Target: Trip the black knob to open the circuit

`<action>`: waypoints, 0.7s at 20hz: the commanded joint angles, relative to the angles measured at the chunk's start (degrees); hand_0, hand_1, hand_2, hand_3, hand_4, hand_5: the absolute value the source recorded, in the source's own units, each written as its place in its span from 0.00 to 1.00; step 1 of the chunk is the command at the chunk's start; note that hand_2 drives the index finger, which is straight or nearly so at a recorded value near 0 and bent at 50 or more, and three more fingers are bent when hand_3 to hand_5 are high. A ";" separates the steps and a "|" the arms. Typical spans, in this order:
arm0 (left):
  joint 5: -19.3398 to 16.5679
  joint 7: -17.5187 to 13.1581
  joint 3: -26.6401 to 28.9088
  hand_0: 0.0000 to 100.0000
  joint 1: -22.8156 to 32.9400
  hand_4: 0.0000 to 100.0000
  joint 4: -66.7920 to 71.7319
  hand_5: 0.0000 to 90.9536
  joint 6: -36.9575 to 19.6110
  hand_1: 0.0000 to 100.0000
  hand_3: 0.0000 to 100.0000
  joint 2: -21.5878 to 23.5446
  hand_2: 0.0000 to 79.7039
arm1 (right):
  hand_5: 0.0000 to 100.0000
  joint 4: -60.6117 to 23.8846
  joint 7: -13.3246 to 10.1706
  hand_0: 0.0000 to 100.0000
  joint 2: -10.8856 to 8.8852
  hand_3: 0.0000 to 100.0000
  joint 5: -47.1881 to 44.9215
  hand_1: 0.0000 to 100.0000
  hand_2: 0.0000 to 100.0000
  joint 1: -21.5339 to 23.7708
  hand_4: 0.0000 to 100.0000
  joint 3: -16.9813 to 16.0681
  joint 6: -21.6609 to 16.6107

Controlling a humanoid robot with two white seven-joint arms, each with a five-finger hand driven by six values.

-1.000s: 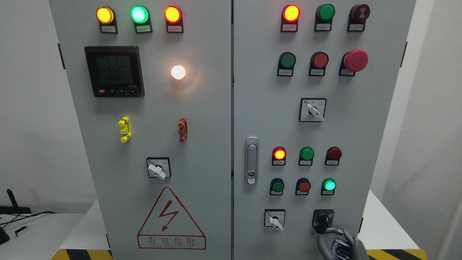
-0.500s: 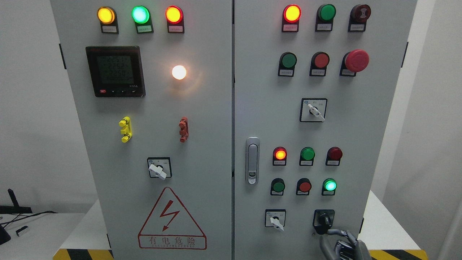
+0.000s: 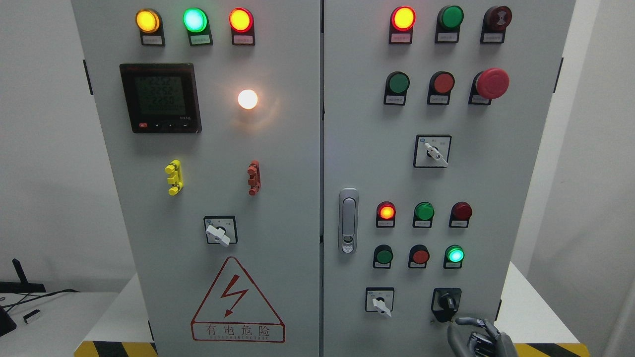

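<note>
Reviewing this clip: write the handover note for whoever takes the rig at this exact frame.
Right hand: low at the bottom edge, just below the black knob, fingers loosely curled, holding nothing, apparently off the knob.
Left hand: out of view.
Black knob: bottom right of the right-hand cabinet door, right of the white selector switch.
Done: cannot tell from this frame whether the knob has been tripped; the green lamp above it is lit.
Left: check knob position; regrasp and turn if needed.

Digital meter (image 3: 160, 97); red mushroom button (image 3: 491, 83); warning triangle (image 3: 237, 301)
</note>
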 commanded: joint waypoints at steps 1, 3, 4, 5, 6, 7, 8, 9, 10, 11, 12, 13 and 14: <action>-1.76 -0.01 0.00 0.12 0.00 0.00 0.00 0.00 0.01 0.39 0.00 0.01 0.00 | 0.94 -2.34 0.04 0.44 -1.02 1.00 -0.60 0.72 0.45 1.84 0.96 -2.47 -0.21; -1.76 -0.01 0.00 0.12 0.00 0.00 0.00 0.00 0.01 0.39 0.00 -0.07 0.00 | 0.92 -4.80 0.48 0.47 -1.02 1.00 -0.86 0.69 0.48 3.42 0.95 -2.65 -0.21; -1.76 -0.01 0.00 0.12 0.00 0.00 0.00 0.00 0.01 0.39 0.00 0.01 0.00 | 0.91 -6.11 1.26 0.48 -1.02 1.00 -0.95 0.66 0.50 4.30 0.95 -2.65 -0.21; -1.76 -0.01 0.00 0.12 0.00 0.00 0.00 0.00 0.01 0.39 0.00 0.01 0.00 | 0.90 -7.61 1.88 0.48 -0.93 1.00 -1.21 0.62 0.51 5.26 0.96 -2.74 -0.12; -1.76 -0.01 0.00 0.12 0.00 0.00 0.00 0.00 0.01 0.39 0.00 0.01 0.00 | 0.89 -8.93 2.50 0.49 -0.93 1.00 -2.43 0.56 0.52 6.23 0.94 -3.09 0.05; -1.76 -0.01 0.00 0.12 0.00 0.00 0.00 0.00 0.01 0.39 0.00 0.01 0.00 | 0.89 -10.42 2.76 0.48 -1.02 1.00 -4.71 0.53 0.52 7.37 0.93 -3.18 0.40; -1.76 -0.01 0.00 0.12 0.00 0.00 0.00 0.00 0.01 0.39 0.00 0.01 0.00 | 0.86 -11.57 2.85 0.45 -1.02 0.90 -6.65 0.42 0.53 8.43 0.86 -3.27 0.58; -1.76 -0.01 0.00 0.12 0.00 0.00 0.00 0.00 0.01 0.39 0.00 0.01 0.00 | 0.81 -12.45 2.85 0.41 -1.11 0.84 -7.88 0.36 0.53 9.48 0.81 -3.35 0.67; -1.76 -0.01 0.00 0.12 0.00 0.00 0.00 0.00 0.01 0.39 0.00 0.01 0.00 | 0.78 -13.24 2.77 0.36 -1.11 0.79 -8.07 0.32 0.51 10.62 0.76 -3.44 0.58; -1.76 -0.01 0.00 0.12 0.00 0.00 0.00 0.00 0.01 0.39 0.00 -0.07 0.00 | 0.72 -14.03 2.85 0.29 -1.19 0.73 -8.07 0.28 0.48 11.94 0.71 -3.44 0.58; -1.76 -0.01 0.00 0.12 0.00 0.00 0.00 0.00 0.01 0.39 0.00 0.01 0.00 | 0.69 -14.82 2.85 0.27 -1.11 0.71 -8.07 0.26 0.46 13.17 0.68 -3.44 0.49; -1.76 -0.01 0.00 0.12 0.00 0.00 0.00 0.00 0.01 0.39 0.00 -0.07 0.00 | 0.64 -15.52 2.85 0.24 -1.11 0.67 -8.16 0.24 0.44 14.14 0.64 -3.44 0.32; -1.76 -0.01 0.00 0.12 0.00 0.00 0.00 0.00 0.01 0.39 0.00 -0.07 0.00 | 0.57 -16.23 2.94 0.20 -1.11 0.61 -8.25 0.21 0.40 15.11 0.58 -3.44 0.14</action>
